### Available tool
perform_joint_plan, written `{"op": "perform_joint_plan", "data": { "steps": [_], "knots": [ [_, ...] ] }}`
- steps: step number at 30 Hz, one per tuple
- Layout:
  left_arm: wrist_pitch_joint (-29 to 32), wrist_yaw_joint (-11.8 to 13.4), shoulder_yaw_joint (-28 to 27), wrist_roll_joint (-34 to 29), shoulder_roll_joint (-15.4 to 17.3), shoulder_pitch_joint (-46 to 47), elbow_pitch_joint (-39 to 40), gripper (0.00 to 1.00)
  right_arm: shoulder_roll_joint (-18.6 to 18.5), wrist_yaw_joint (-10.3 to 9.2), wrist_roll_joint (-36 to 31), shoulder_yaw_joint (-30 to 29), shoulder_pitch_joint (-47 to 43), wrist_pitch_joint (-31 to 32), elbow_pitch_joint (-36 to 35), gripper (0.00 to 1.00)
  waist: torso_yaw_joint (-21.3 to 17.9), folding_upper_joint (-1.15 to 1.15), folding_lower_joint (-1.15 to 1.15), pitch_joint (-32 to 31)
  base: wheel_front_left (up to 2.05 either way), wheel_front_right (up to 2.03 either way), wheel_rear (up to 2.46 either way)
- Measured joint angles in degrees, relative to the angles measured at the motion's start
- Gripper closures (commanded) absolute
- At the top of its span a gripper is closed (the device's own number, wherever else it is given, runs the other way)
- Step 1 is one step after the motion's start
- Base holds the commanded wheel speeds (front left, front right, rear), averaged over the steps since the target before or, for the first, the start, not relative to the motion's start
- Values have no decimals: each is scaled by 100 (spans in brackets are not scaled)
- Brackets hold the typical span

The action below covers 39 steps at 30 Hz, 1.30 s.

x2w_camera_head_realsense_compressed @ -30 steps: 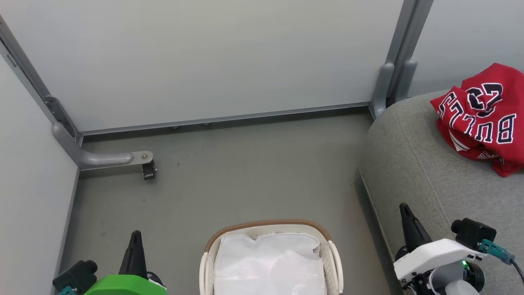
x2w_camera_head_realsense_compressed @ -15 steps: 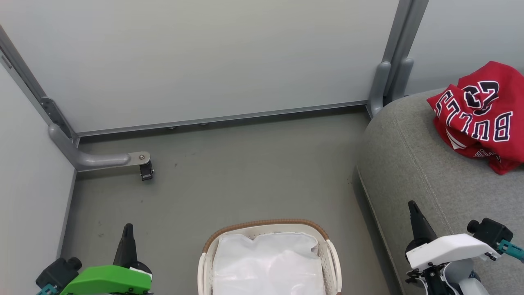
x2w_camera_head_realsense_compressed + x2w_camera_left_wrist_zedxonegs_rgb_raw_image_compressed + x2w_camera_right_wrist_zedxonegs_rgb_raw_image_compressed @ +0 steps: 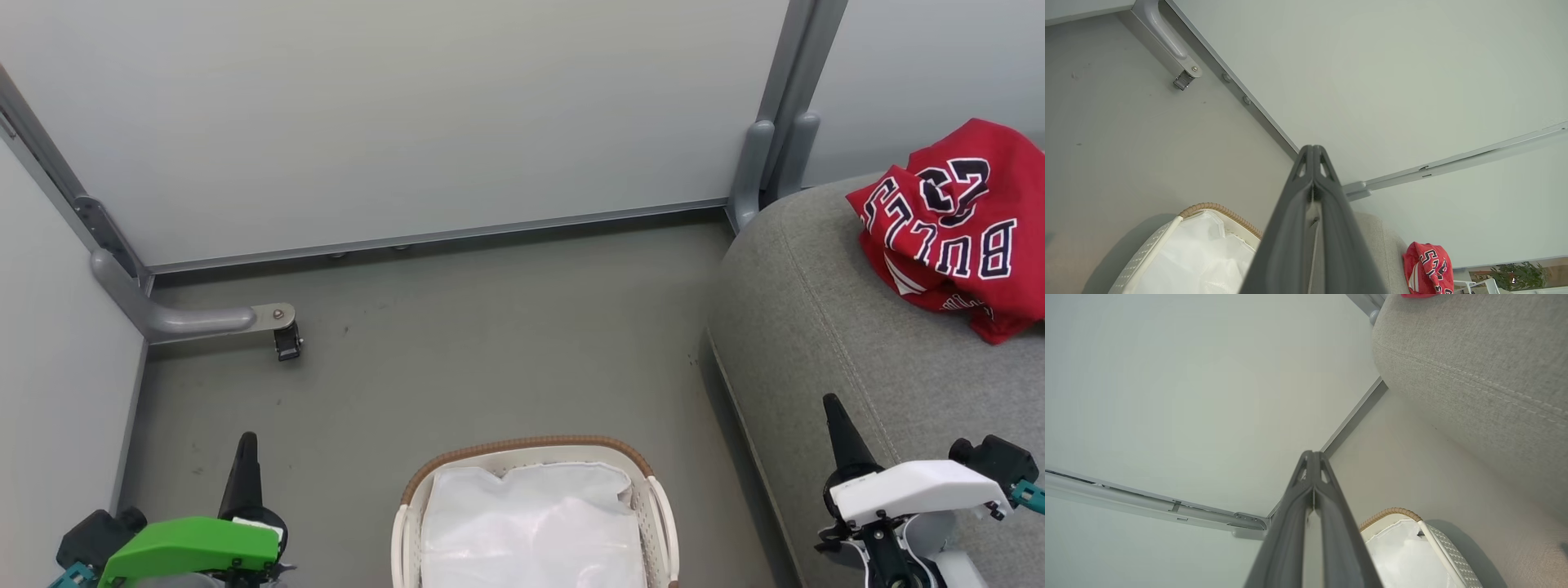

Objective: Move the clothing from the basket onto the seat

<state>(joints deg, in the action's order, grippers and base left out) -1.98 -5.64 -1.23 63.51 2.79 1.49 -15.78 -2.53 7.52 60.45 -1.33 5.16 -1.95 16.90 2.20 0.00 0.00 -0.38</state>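
left gripper (image 3: 246, 441): lower left, over the floor (image 3: 490, 351), left of the basket. Fingers are pressed together with nothing between them, and the left wrist view shows the tips meeting.
basket (image 3: 522, 447): bottom centre, on the floor. Its near end is cut off by the frame edge.
liner (image 3: 531, 523): a white sheet covers the visible inside of the basket. No red shows there.
seat (image 3: 816, 327): right side, near the basket, with a strip of floor between them.
right gripper (image 3: 833, 404): lower right, in line with the seat's front edge. Fingers are pressed together and hold nothing, and the right wrist view agrees.
clothing (image 3: 955, 229): red "BULLS 23" bundle, crumpled on the seat at far right. It is well apart from the basket and both grippers.
change: against a second ago, the left gripper sits further left and higher, and the right sits further right. Both have drawn outward, away from the basket. The whole head view has also slid a little, so that is camera motion. Basket, seat and clothing look unmoved.
meaning: the transfer looks done, and the arms are likely parking at rest.
open check: the basket's hidden near end, or under the liner, could still hold a piece.
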Motion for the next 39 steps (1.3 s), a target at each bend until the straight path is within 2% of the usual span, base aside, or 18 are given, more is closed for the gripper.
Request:
{"op": "perform_joint_plan", "data": {
  "steps": [39],
  "knots": [
    [555,-116,-349,1874,0,276,101,100,-10,-2,2081,-342,33,553,-181,100,-130,0,0,33,0,0,0]
  ]
}}
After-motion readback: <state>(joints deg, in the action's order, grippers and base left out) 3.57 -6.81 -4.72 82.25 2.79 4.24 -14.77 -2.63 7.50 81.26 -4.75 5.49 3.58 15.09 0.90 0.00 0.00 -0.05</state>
